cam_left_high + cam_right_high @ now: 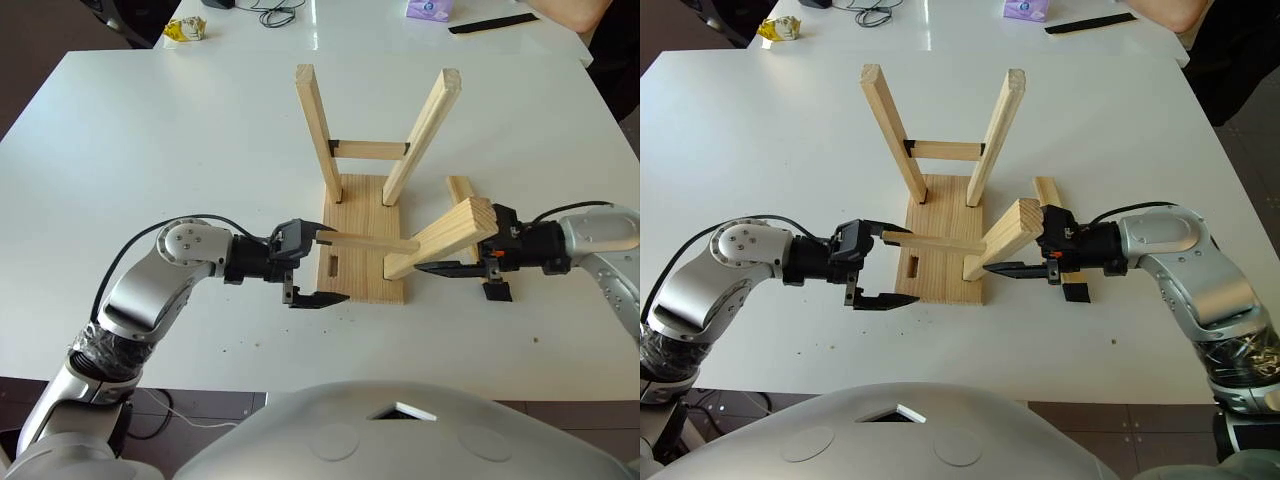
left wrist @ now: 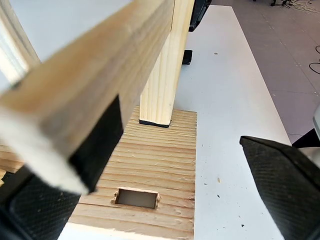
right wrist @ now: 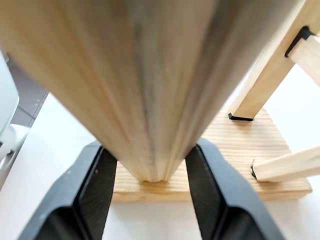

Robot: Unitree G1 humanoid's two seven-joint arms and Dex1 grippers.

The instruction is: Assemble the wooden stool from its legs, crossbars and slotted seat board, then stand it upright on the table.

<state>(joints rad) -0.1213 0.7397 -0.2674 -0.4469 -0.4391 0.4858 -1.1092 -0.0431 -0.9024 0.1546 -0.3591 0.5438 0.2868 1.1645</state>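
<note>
The slotted seat board [image 1: 362, 285] lies flat mid-table. Two legs [image 1: 318, 125] [image 1: 422, 135] stand in its far slots, joined by a crossbar [image 1: 370, 150]. My right gripper [image 1: 448, 252] is shut on a third leg [image 1: 445, 237], which tilts with its lower end in the board's near right slot; both pads [image 3: 95, 192] press its sides. A second crossbar [image 1: 372, 243] runs from that leg to my left gripper [image 1: 333, 266]. The left gripper is open, with the bar's end against one finger [image 2: 30, 210] and the other finger [image 2: 285, 185] well apart. An open slot [image 2: 136, 198] shows below the bar.
Another wooden piece [image 1: 461, 188] lies on the table behind the right gripper, and a small black part [image 1: 497, 292] lies below it. A yellow wrapper [image 1: 185, 30], cables [image 1: 272, 12], a purple packet [image 1: 428, 10] and a black strip [image 1: 492, 25] sit at the far edge.
</note>
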